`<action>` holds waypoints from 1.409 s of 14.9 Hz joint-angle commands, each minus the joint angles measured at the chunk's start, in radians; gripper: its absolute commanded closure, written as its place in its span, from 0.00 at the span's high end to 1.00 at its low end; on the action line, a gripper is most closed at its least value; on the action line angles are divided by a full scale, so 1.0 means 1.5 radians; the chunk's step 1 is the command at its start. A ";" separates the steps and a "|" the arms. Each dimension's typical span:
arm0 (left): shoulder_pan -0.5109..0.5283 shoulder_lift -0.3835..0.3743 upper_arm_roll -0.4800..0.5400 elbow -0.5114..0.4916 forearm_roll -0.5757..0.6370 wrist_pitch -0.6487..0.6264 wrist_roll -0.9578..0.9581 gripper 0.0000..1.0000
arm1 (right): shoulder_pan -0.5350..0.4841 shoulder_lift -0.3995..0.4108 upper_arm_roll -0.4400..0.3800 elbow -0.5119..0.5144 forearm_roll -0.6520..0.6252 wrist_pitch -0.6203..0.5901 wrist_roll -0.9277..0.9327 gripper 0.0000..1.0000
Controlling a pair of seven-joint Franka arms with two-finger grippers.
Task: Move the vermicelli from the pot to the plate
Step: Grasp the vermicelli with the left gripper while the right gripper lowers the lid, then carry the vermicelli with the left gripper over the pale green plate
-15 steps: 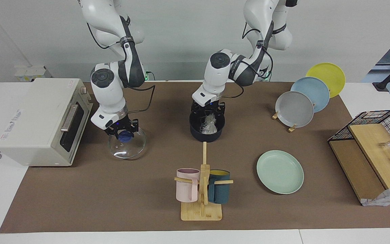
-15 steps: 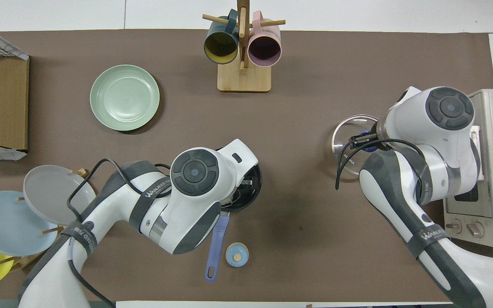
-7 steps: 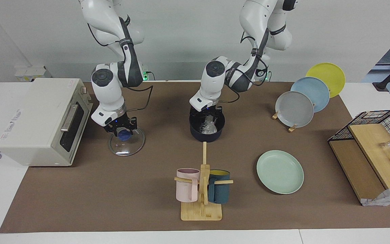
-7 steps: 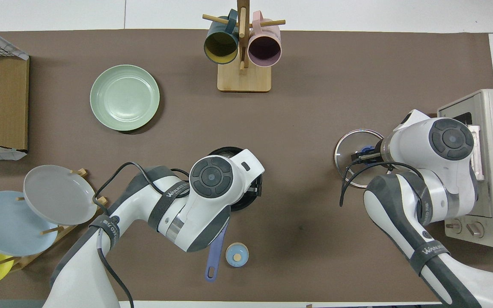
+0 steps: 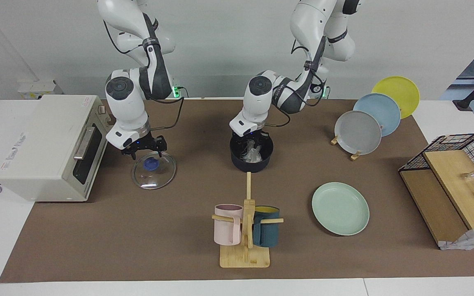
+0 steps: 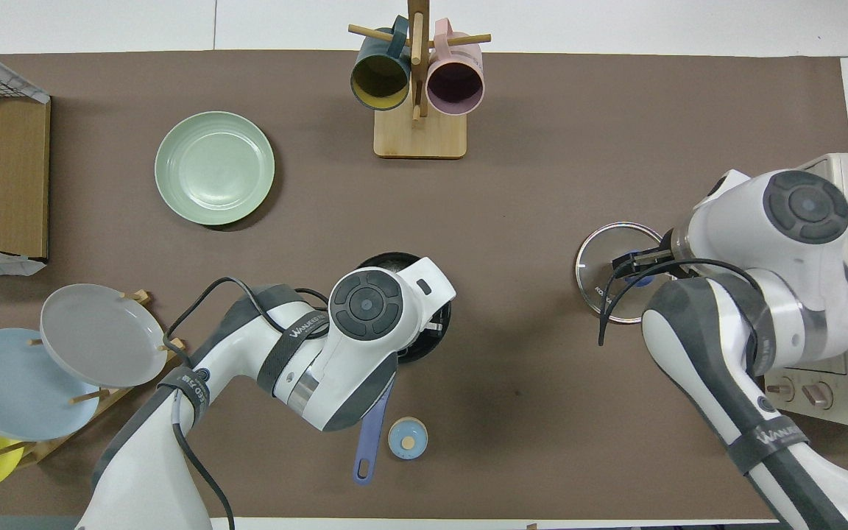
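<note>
A: What's new on the table?

B: Two things. The right gripper [image 5: 144, 150] has let go of the lid [image 5: 154, 176]. It was clamped on the blue knob [image 5: 151, 163] a second ago; now it hangs just over the knob, fingers spread, and the glass lid lies flat on the mat toward the right arm's end.

A: And the left one?

B: The left gripper [image 5: 251, 144] has sunk lower into the pot [image 5: 237, 163], down among the vermicelli [image 5: 253, 154]. Its tips are buried below the rim, so I can't tell how far open they are or whether they have hold of any strands.

A: So what does that mean for the job?

B: My guess: uncovering is done and the pickup is in hand. Nothing has been carried over yet.

A: Where is the clump, exactly?

B: All of it is in the pot, a pale tangle against the black inside. The pot sits mid-table, nearer to the robots than the mug rack [image 5: 245, 257].

A: The plate?

B: The plate [image 5: 340, 209] is bare. It lies farther from the robots than the pot, toward the left arm's end, well apart from it.

A: Other containers?

B: The pink mug [image 6: 455, 82] and navy mug [image 6: 380, 77] hang on the rack, both empty from above.
</note>
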 commanded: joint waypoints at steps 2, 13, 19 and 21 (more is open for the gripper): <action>-0.009 0.001 0.011 0.005 0.007 0.010 0.004 0.00 | -0.023 -0.004 0.005 0.189 0.020 -0.224 -0.010 1.00; 0.105 -0.045 0.014 0.278 -0.013 -0.360 0.030 0.00 | -0.023 -0.048 -0.043 0.299 0.028 -0.384 -0.012 1.00; 0.271 -0.038 0.017 0.318 -0.055 -0.328 0.142 0.00 | -0.019 -0.029 -0.045 0.334 0.029 -0.398 -0.012 1.00; 0.324 -0.024 0.017 0.313 -0.057 -0.299 0.190 0.00 | -0.019 -0.028 -0.044 0.335 0.028 -0.397 -0.013 1.00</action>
